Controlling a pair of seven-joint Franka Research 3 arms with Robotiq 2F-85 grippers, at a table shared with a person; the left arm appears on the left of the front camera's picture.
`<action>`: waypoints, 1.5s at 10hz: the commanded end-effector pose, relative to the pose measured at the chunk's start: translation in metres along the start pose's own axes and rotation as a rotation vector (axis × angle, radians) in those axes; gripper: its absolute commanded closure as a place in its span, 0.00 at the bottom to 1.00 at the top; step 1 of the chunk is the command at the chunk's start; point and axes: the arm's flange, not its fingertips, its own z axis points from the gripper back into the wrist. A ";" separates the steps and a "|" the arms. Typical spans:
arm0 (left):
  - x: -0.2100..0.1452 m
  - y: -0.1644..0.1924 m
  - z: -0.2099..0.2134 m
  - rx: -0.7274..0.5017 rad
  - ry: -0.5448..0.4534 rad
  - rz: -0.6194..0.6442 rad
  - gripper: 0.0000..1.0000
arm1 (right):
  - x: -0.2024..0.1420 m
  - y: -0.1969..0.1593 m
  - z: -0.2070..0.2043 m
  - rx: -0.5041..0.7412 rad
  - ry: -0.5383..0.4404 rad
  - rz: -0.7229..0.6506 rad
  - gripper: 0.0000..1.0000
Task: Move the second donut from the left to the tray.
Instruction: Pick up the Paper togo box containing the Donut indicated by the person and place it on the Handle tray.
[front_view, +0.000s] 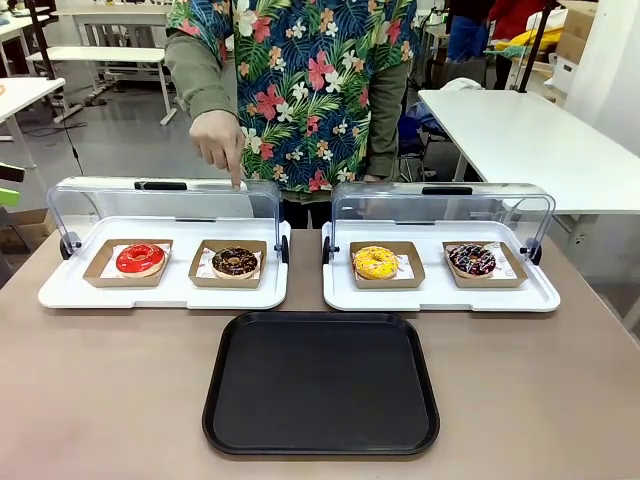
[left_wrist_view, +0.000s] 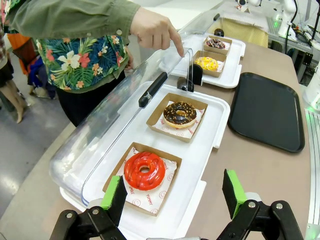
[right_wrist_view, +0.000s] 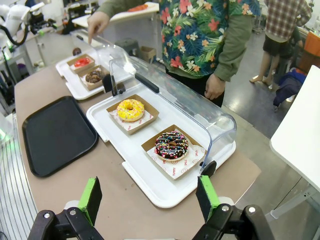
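Sitting in its square cardboard holder (front_view: 228, 284), the chocolate donut (front_view: 235, 262) lies flat in the right half of the left white tray (front_view: 170, 293), on the far left part of the table (front_view: 100, 400). Nothing touches it. Just beside it on the left, in a holder of its own on the same white tray, is the red donut (front_view: 140, 259). Behind both, the clear lid (front_view: 160, 205) of this tray stands swung open at the far edge, its black handle on top.

A person's hand (front_view: 220, 140) reaches down from the far side with the index finger pointing at the top edge of that lid, roughly above the chocolate donut. Whether the fingertip touches the lid cannot be told.

Nearer the robot and toward the middle of the table lies the black tray (front_view: 320, 385), flat and with nothing on it, close to the front edges of both white trays. The right white tray (front_view: 440, 295) sits just beside the left one, its lid also open, and holds the yellow donut (front_view: 375, 263) and the sprinkled donut (front_view: 471, 260), each in a cardboard holder.

In the left wrist view, the left gripper (left_wrist_view: 173, 186) hangs above the near end of the left white tray, close to the red donut, its green-padded fingers spread wide and holding nothing. In the right wrist view, the right gripper (right_wrist_view: 149, 187) hovers over the end of the right white tray, likewise spread wide and empty.
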 end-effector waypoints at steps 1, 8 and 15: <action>0.003 -0.001 0.001 -0.005 -0.009 -0.007 0.00 | 0.002 -0.003 0.000 -0.002 -0.029 0.026 0.00; 0.003 -0.001 0.001 -0.005 -0.009 -0.007 0.00 | 0.002 -0.003 0.000 -0.002 -0.029 0.026 0.00; 0.000 0.000 0.000 0.000 0.000 0.000 0.00 | 0.002 -0.003 0.000 -0.002 -0.029 0.026 0.00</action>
